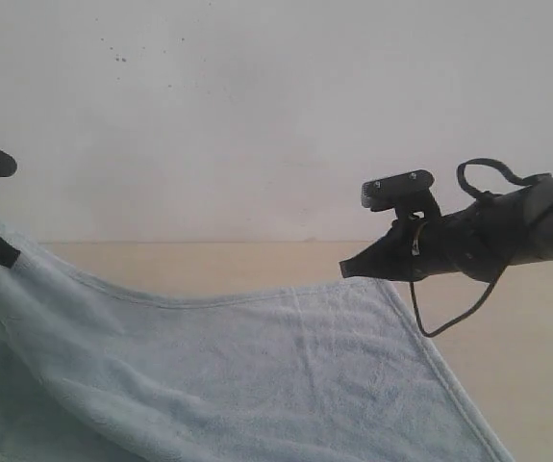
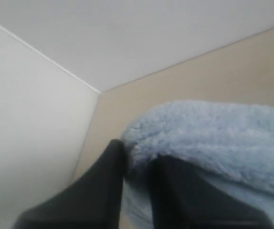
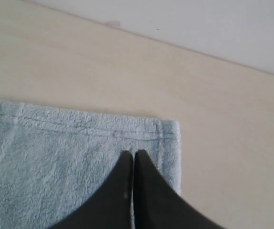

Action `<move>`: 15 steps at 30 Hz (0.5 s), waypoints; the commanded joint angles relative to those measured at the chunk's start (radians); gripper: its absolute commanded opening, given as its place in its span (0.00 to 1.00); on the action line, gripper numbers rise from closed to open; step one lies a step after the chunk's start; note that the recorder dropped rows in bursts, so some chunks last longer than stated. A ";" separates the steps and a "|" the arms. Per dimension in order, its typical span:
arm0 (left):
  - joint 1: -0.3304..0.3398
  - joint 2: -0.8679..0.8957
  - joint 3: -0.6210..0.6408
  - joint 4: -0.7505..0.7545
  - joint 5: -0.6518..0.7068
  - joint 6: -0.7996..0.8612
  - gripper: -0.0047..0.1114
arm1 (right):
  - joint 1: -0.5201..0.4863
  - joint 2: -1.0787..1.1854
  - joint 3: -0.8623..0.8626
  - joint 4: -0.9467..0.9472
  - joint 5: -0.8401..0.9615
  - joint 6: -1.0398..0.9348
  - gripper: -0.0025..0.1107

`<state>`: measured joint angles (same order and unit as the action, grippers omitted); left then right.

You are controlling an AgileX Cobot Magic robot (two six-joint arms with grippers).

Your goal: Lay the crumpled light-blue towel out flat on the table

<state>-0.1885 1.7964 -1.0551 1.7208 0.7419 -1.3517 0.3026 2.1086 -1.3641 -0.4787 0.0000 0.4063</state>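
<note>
The light-blue towel [image 1: 257,375] lies mostly open on the beige table [image 1: 526,337], with its left side lifted into a raised fold. At the far left, my left gripper [image 1: 2,255] holds that raised edge. In the left wrist view, fluffy towel [image 2: 213,133] is bunched between the two dark fingers of the left gripper [image 2: 139,153]. My right gripper [image 1: 345,270] hovers at the towel's far right corner. In the right wrist view, the right gripper [image 3: 133,153] is shut with nothing between its fingers, above the hemmed corner of the towel [image 3: 55,157], which lies flat.
A white speckled wall [image 1: 257,115] rises just behind the table's far edge. A black cable loop [image 1: 449,322] hangs under the right arm. Bare table [image 3: 127,71] shows beyond and to the right of the towel corner.
</note>
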 commanded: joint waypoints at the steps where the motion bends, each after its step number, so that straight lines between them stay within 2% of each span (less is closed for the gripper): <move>1: 0.021 0.000 0.002 0.023 -0.156 -0.031 0.12 | -0.005 0.063 -0.044 0.001 -0.033 0.014 0.02; 4: 0.021 0.000 0.002 0.023 -0.200 -0.019 0.28 | -0.005 0.077 -0.046 0.001 -0.055 0.018 0.02; 7: 0.021 0.000 0.002 0.016 -0.241 0.007 0.58 | -0.005 0.077 -0.046 0.001 -0.055 0.018 0.02; 9: 0.021 0.000 0.002 -0.005 -0.238 0.007 0.82 | -0.005 0.077 -0.046 0.001 -0.055 0.020 0.02; 11: 0.021 0.000 0.002 -0.050 -0.234 0.007 0.98 | -0.005 0.077 -0.046 0.001 -0.046 0.020 0.02; 13: 0.017 -0.005 0.000 -0.125 -0.265 0.007 0.98 | -0.003 0.077 -0.046 0.001 -0.028 0.026 0.02; 15: 0.003 -0.020 -0.002 -0.211 -0.356 0.031 0.98 | -0.003 0.077 -0.044 0.001 -0.021 0.040 0.02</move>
<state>-0.1696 1.7964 -1.0551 1.6156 0.4791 -1.3450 0.3026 2.1931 -1.4036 -0.4787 -0.0336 0.4289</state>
